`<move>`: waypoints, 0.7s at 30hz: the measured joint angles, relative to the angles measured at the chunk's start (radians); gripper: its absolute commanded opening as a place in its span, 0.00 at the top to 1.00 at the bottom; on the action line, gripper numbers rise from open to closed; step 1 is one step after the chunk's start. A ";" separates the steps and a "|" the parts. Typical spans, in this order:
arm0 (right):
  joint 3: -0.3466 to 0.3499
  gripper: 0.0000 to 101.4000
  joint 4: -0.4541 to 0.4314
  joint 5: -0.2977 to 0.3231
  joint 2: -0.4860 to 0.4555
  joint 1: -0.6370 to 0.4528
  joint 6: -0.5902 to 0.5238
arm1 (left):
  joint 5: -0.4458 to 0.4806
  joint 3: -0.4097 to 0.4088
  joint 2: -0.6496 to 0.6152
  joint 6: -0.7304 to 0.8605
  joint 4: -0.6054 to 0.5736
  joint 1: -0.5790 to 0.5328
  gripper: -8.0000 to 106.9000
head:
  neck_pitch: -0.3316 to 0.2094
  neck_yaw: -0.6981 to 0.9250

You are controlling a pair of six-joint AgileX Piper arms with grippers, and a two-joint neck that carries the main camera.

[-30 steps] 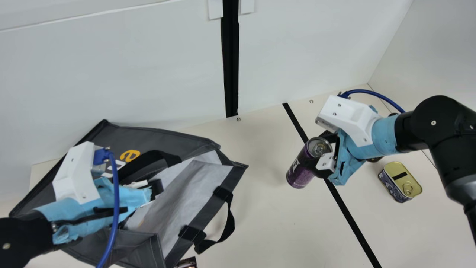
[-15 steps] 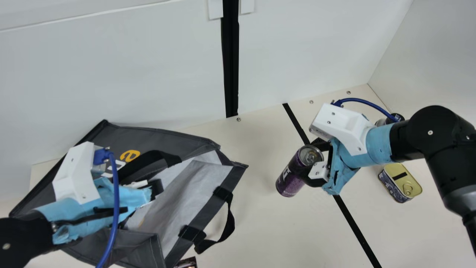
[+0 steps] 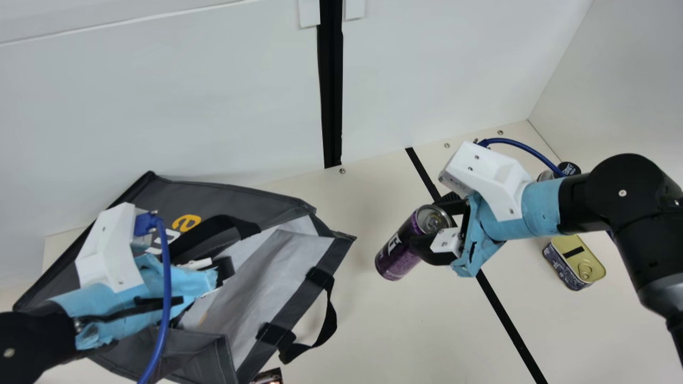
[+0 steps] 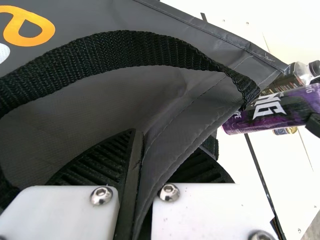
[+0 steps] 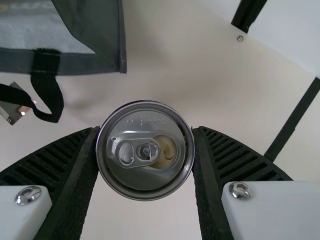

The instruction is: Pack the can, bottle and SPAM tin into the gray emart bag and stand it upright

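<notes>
Right, in the main view you have the tall purple-and-black metal can (image 3: 403,253) clear of the bag, between it and your right arm, in the right gripper (image 3: 430,224). Its long axis slants: base toward the bag, lid end back at your wrist. That's the line to watch, because the gray fabric bag (image 3: 240,198) lies over with its pale-lined mouth facing that base. The right arm is the nearer one for the can, so it looks like your carrier. You can't tell what's deep inside the bag. The gold-lidded oblong tin (image 3: 578,260) and the black-capped bottle (image 3: 569,169) are outside, over on the right arm's side.

Over to the left wrist view: your left gripper (image 4: 150,150) is closed on a fold of the bag's wall, beneath the black webbing handle (image 4: 125,48), apparently bracing it.

Now the right wrist view: your ribbed fingers are parted just the can's width, pressing both sides around its silver lid (image 5: 145,150). Keep that base high enough to pass the rim.
</notes>
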 measured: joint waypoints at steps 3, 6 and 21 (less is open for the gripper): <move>-0.005 1.00 0.026 0.004 -0.012 0.022 0.027 | 0.000 0.000 0.000 0.000 0.000 0.000 1.00 | 0.000 -0.002; -0.014 1.00 0.051 0.004 -0.027 0.050 0.058 | 0.000 0.000 0.000 0.000 0.000 0.000 1.00 | 0.000 0.000; -0.116 1.00 0.125 0.005 -0.099 0.189 0.238 | 0.000 0.000 0.000 0.000 0.000 0.000 1.00 | 0.000 -0.002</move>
